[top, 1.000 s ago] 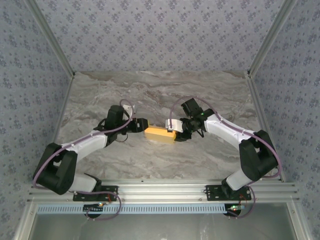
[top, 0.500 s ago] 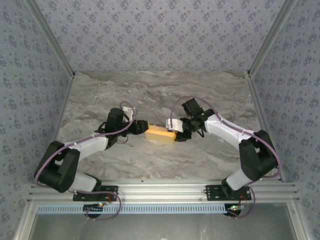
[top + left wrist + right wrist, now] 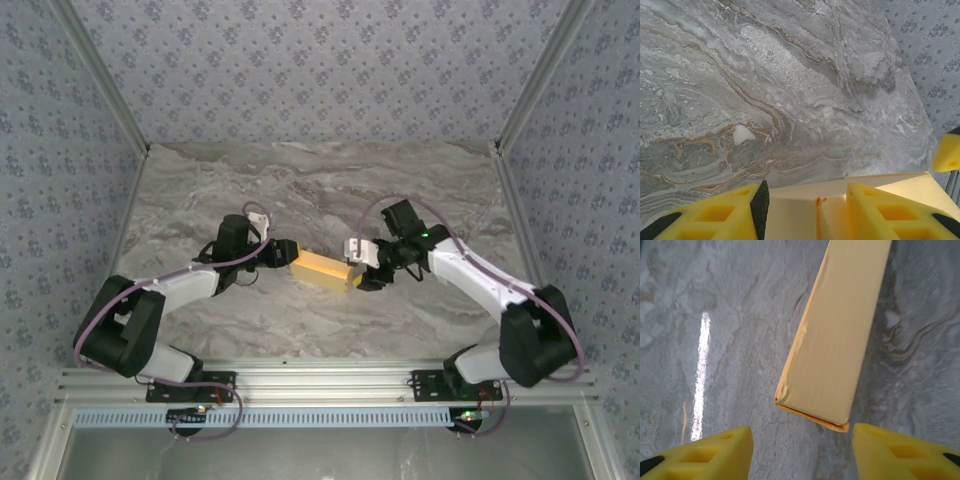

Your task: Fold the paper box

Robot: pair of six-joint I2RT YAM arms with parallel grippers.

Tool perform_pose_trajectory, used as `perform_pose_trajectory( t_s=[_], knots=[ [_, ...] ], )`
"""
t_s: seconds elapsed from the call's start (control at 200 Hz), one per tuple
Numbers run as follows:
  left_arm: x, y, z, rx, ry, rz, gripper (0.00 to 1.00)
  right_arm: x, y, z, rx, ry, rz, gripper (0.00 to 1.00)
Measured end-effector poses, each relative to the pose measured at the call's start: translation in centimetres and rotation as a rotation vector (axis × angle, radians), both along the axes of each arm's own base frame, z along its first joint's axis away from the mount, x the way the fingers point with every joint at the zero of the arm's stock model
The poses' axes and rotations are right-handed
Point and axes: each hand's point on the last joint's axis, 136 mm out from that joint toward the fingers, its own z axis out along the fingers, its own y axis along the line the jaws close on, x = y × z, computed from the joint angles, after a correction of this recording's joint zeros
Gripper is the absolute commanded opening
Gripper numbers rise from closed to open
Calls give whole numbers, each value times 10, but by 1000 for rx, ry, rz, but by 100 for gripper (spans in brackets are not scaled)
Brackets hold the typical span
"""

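- At the left of the table's middle, the left gripper is closed partway on the left end of the paper box. In its wrist view both yellow fingers press against the cardboard.
- The paper box is held above the marble table, midway between the two arms. It is a long, boxy yellow-orange shape with its long side running left to right.
- In the right wrist view, the seam at the box's right end gapes slightly and one long edge looks a little crumpled.
- Just right of the box, the right gripper faces that end. Its fingers are spread wider than the box and hold nothing, and the box end sits just ahead of them, apart from both.
- We judge the step in hand to be closing that right end.
- To do it well, we would keep the left grip steady, bring the right fingers squarely around the end and press gently. The thin card could buckle or skew.
- Around the box the marble is bare.
- A purple cable loops above the left wrist and another above the right. Both are near the work but not touching the box.
- Patterned walls enclose the left, far and right sides, well away from the arms.
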Motion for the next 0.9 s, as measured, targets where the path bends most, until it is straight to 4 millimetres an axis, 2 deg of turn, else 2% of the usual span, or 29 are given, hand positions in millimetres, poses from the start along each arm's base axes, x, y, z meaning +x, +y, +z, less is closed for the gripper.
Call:
perform_pose_trajectory(
  t_s=[0.085,0.175,0.265,0.48,0.615,0.899],
  knots=[
    [1,-1,0,-1,2,-2,46,4,-1,24,65,-47,-32,46],
    [2,-2,0,-1,3,-3,46,13,5,33,103,-84,-67,40],
    [4,-2,0,-1,1,-3,46,17,12,25,100,-79,-97,36],
    [3,-2,-1,3,6,-2,45,26,25,-13,25,-43,-124,33],
    [5,0,-1,6,3,9,45,37,25,-12,25,-81,-149,32],
    [6,1,-1,4,-3,11,46,49,14,-2,91,-99,-270,39]
  ],
)
